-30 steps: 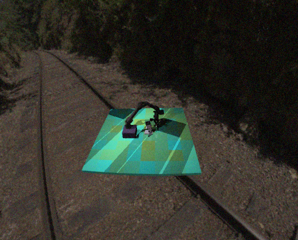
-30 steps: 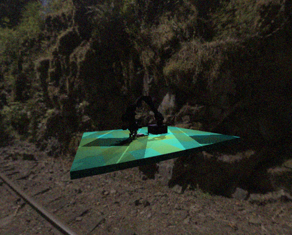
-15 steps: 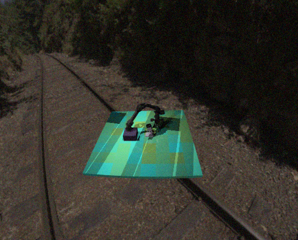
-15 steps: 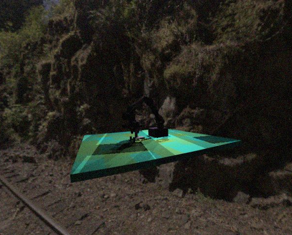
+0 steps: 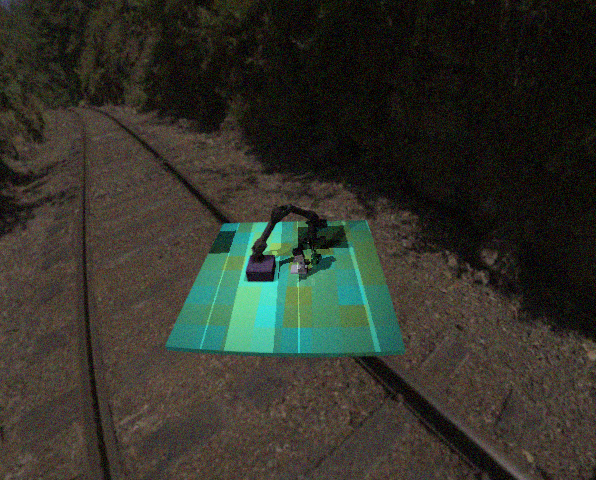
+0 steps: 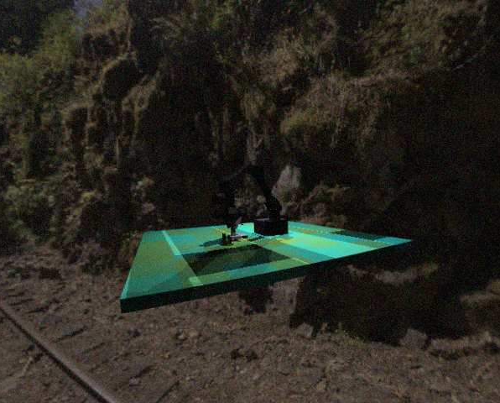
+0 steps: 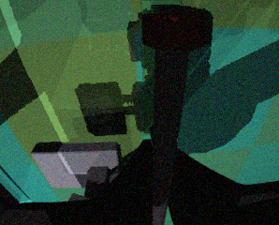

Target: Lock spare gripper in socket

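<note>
The lock pin's red head is at the top of the wrist view, and its dark shaft runs down between the fingers. My gripper is shut on this pin. The pale mount base lies beside and below the fingers. A dark blocky piece with a short link stands behind it in the wrist view; I cannot tell whether it belongs to the spare gripper. The fingers and dark shapes hide the socket, so the pin's relation to it cannot be told.
The arm's purple base box stands on the patchwork table. Small dark parts stand close beside the mount. Shadows darken the area around it.
</note>
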`<state>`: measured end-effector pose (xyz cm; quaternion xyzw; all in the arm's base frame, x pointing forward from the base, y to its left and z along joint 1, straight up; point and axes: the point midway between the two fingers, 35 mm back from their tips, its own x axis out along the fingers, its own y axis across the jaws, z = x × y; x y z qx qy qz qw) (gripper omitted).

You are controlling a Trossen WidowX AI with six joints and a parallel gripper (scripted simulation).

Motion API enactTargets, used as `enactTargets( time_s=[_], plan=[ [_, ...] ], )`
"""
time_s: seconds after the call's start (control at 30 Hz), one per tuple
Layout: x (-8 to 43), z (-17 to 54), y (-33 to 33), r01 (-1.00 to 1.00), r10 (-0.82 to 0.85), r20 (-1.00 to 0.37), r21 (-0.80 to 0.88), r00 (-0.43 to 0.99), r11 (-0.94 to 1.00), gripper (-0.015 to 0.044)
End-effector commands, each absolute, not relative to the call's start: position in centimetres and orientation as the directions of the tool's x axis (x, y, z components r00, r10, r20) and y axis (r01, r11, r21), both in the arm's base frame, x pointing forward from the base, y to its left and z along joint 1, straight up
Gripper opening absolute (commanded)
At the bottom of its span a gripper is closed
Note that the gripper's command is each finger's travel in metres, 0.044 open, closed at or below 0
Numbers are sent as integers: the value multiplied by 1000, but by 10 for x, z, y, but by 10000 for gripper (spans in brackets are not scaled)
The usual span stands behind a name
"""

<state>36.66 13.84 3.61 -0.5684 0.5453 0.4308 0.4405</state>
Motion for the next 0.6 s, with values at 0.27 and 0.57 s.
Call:
enactTargets(
  time_s=[0.27, 0.57],
  plan=[
    [333, 43, 138, -1000, -236, -971, -28, 29, -10, 0],
    [309, 47, 136, -1000, -234, -972, -28, 29, -8, 0]
  ],
)
